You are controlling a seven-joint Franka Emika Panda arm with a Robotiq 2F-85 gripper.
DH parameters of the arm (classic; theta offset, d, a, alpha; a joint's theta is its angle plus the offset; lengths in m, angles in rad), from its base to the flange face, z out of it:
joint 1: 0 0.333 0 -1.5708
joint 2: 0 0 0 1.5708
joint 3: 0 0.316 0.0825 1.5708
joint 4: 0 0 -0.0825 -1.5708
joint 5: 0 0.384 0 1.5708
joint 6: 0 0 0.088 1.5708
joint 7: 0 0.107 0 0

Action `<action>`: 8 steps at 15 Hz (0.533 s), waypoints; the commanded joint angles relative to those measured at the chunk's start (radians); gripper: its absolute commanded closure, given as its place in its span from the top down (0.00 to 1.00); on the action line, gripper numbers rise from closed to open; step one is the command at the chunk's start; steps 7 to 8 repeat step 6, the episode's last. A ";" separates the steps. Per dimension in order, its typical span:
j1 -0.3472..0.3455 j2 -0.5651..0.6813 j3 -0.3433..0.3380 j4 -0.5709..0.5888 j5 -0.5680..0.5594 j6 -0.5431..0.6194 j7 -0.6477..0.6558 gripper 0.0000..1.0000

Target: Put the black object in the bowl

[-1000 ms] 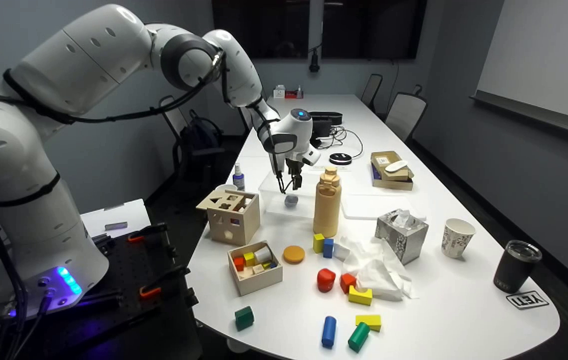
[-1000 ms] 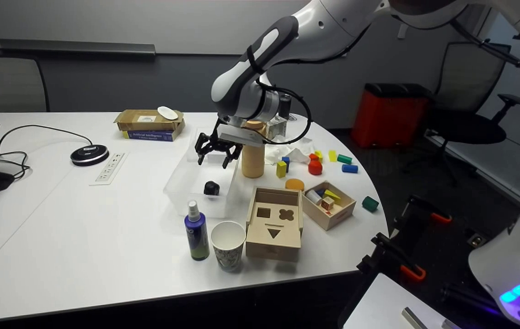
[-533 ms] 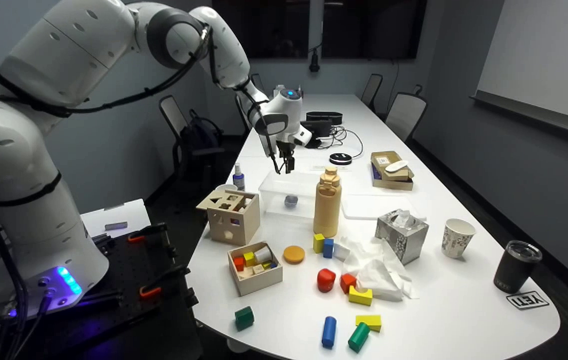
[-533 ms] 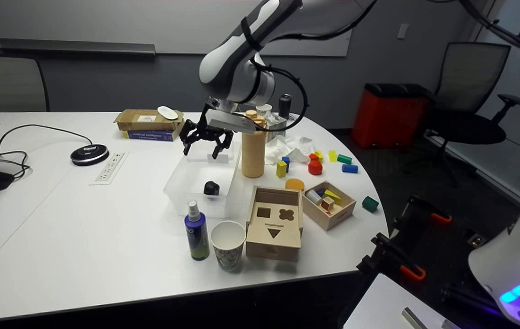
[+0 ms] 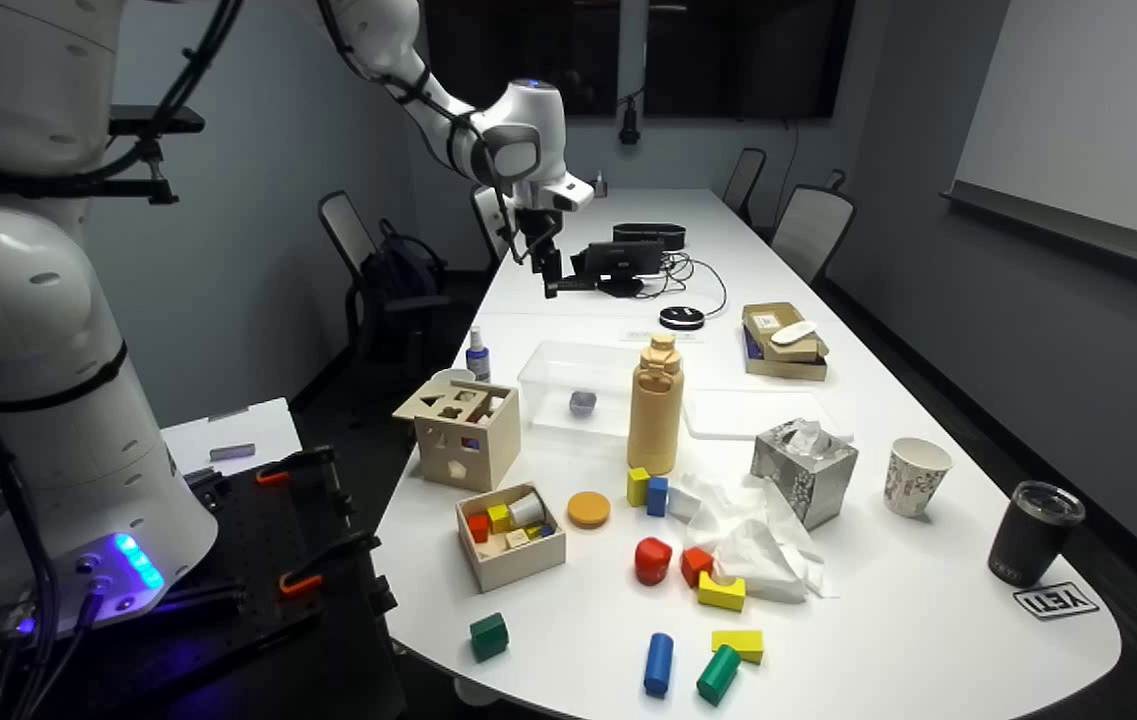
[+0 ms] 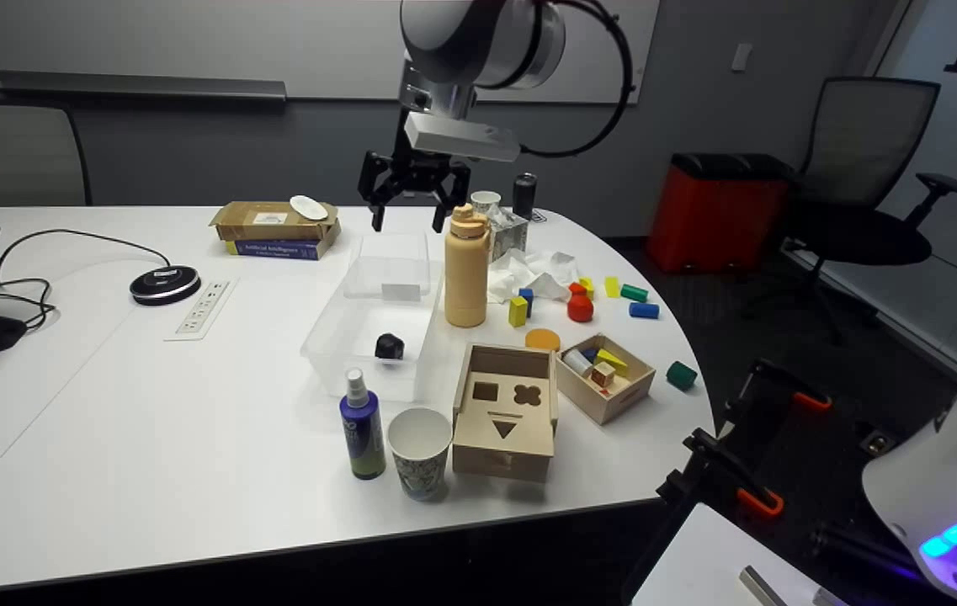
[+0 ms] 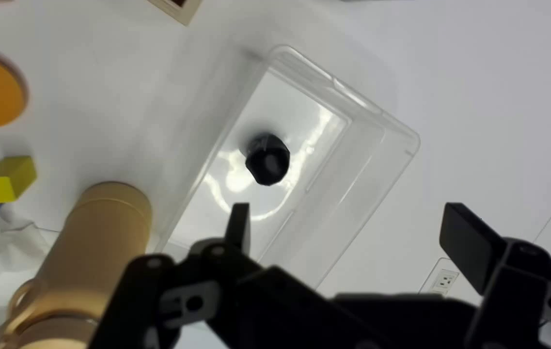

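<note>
The black object point(image 7: 268, 160) is a small faceted piece lying on the floor of the clear plastic container, the bowl-like vessel here point(image 7: 348, 186). In both exterior views the black piece point(image 5: 583, 403) point(image 6: 390, 346) sits near one end of the clear container point(image 5: 553, 362) point(image 6: 373, 384). My gripper point(image 7: 345, 213) is open with its fingers wide apart and nothing between them. In both exterior views the gripper point(image 5: 550, 285) point(image 6: 408, 223) hangs high above the table, apart from the container and the black piece.
A tall tan bottle point(image 6: 465, 278) stands right beside the container. A wooden shape box point(image 6: 505, 412), a paper cup point(image 6: 420, 454) and a spray bottle point(image 6: 363, 433) stand near its end. A small block tray point(image 5: 511, 540), a tissue box point(image 5: 805, 470) and several loose blocks lie around.
My gripper has risen well up from over the container and moved away, staying open and empty. The black piece and the container have stayed in place.
</note>
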 commanded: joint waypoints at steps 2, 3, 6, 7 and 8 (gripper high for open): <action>0.007 -0.273 -0.008 -0.201 -0.055 -0.116 0.078 1.00; 0.001 -0.305 -0.004 -0.218 -0.060 -0.134 0.083 1.00; -0.016 -0.385 0.003 -0.261 -0.067 -0.185 0.096 1.00; -0.016 -0.385 0.003 -0.261 -0.067 -0.185 0.096 1.00; -0.016 -0.385 0.003 -0.261 -0.067 -0.185 0.096 1.00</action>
